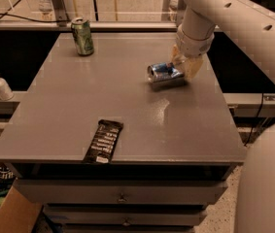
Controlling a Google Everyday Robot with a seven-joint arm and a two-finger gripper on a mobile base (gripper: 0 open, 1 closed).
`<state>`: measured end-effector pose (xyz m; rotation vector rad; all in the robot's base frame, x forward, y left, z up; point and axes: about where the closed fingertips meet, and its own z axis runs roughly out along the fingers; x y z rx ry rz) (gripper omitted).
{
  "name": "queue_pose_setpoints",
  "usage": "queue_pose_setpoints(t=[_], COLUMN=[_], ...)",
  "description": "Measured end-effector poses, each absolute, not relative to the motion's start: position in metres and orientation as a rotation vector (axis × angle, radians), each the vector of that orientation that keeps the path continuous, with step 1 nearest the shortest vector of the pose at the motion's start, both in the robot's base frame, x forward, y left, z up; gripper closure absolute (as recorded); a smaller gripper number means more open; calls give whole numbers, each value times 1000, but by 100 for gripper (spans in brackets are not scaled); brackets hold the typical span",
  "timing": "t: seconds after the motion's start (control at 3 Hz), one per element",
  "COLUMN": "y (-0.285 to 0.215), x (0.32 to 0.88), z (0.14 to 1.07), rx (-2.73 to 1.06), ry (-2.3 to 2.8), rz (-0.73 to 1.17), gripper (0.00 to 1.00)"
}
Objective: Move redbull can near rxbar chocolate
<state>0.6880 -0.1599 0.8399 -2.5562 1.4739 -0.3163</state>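
Note:
The redbull can (162, 74) lies on its side at the right middle of the grey table (127, 96), one silver end pointing left. My gripper (184, 67) comes down from the white arm at the upper right, and its tan fingers (191, 68) are closed on the can's right end. The rxbar chocolate (104, 141), a dark wrapper with white text, lies flat near the table's front edge, left of centre. It is well apart from the can, forward and to the left of it.
A wider green can (82, 36) stands upright at the table's back left. A white soap bottle (0, 85) stands on a ledge to the left. Drawers (122, 194) sit under the tabletop. A cardboard box (10, 212) is at the lower left, and the robot's white body (268, 183) at the lower right.

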Motion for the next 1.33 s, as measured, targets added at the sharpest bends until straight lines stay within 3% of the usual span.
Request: queue_pose_setpoints(t=[0.33,0.67,1.33], y=[-151,-150,-146], x=[653,616,567], z=[858,877,867], rx=[-2457,-2409,-2411], ry=[1540,1530,1499], rz=[-267,-340,-684], gripper=[100,100,100])
